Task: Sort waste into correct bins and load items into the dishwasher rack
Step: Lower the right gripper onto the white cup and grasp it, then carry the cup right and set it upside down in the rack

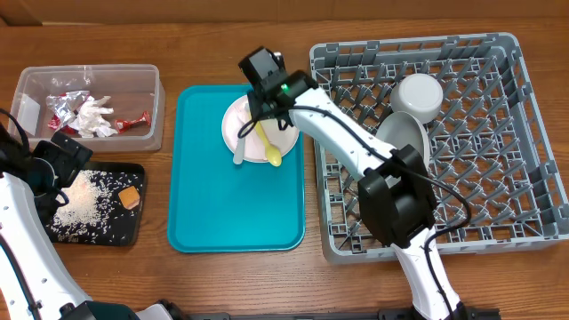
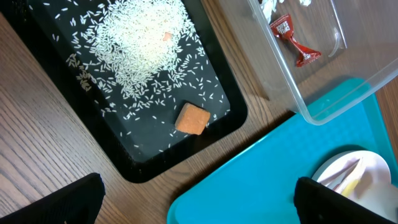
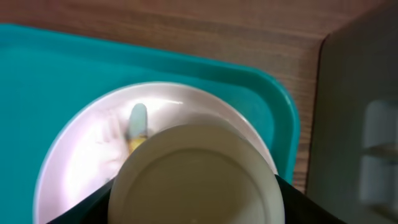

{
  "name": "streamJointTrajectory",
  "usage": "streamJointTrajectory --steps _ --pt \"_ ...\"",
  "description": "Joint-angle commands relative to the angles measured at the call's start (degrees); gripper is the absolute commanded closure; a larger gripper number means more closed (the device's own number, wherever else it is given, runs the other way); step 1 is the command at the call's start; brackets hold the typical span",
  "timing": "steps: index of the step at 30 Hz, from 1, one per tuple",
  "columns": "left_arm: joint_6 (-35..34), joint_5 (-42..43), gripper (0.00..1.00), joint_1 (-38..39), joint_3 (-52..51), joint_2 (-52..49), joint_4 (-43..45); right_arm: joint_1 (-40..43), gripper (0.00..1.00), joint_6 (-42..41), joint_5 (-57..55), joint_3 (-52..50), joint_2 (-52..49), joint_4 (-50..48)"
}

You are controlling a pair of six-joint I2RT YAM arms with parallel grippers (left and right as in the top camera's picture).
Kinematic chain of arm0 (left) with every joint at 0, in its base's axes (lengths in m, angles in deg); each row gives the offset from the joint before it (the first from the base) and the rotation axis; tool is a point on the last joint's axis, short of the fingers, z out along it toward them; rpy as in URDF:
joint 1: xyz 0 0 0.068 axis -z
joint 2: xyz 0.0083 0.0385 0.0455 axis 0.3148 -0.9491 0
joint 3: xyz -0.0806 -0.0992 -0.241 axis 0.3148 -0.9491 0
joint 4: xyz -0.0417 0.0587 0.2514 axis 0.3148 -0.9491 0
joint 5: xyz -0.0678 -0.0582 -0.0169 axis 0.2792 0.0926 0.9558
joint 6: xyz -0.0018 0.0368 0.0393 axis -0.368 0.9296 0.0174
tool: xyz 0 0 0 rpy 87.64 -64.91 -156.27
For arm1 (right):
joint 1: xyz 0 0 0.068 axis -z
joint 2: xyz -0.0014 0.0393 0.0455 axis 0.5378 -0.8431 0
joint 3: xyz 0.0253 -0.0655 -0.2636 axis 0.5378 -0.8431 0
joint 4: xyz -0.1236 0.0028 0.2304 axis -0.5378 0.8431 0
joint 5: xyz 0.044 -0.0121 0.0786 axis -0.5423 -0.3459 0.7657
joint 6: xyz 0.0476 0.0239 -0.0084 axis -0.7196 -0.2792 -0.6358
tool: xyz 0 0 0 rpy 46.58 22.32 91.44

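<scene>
Dishwasher rack (image 1: 533,107): one
Teal tray (image 1: 213,213): one
Clear tub (image 1: 133,84): one
Black tray (image 1: 135,222): one
Plates: two, a pale pink plate (image 1: 233,120) and a light grey plate (image 1: 404,133)
Small bowl (image 1: 418,96): one
White cup (image 3: 193,177): one
Yellow spoon (image 1: 269,149): one
Foil wrappers: two, a silver-and-red wrapper (image 1: 60,105) and a red wrapper (image 1: 133,120)
White napkin (image 1: 93,116): one
Orange food cube (image 1: 131,197): one
Rice grains (image 1: 80,200): too many to count

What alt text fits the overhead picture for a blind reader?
A robot's right hand reaches over a pale pink plate holding a yellow spoon, on a teal tray. To the right, a grey dishwasher rack holds a white cup and a grey plate; at left sit a clear tub of wrappers and a black tray of rice.
</scene>
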Motion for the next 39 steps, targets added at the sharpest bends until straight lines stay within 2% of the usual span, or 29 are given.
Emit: streamJointTrajectory --steps 1,9,15,20,26,33,39 --pt "1.3 0.2 0.0 -0.2 -0.4 -0.2 0.2 1.0 0.58 -0.1 -1.2 6.2 0.3 1.8" --pt "1.3 0.2 0.0 -0.2 -0.4 -0.2 0.2 4.3 0.6 -0.1 -1.5 19.8 3.0 11.2" --pt "1.3 0.2 0.0 -0.2 -0.4 -0.2 0.2 12.2 0.59 0.0 -4.6 25.1 8.3 17.2" --pt "1.3 0.2 0.0 -0.2 -0.4 -0.2 0.2 22.1 0.59 0.2 -4.6 25.1 11.8 22.1" --pt "1.3 0.2 0.0 -0.2 -0.4 -0.2 0.2 32.2 0.59 0.2 -4.4 25.0 11.3 28.7" --pt "1.3 0.2 0.0 -0.2 -0.4 -0.2 0.2 38.9 0.59 0.2 -1.6 24.8 10.0 33.0" --pt "1.2 0.2 0.0 -0.2 -0.4 -0.2 0.2 42.8 0.57 -0.1 -1.6 20.2 9.7 32.4"
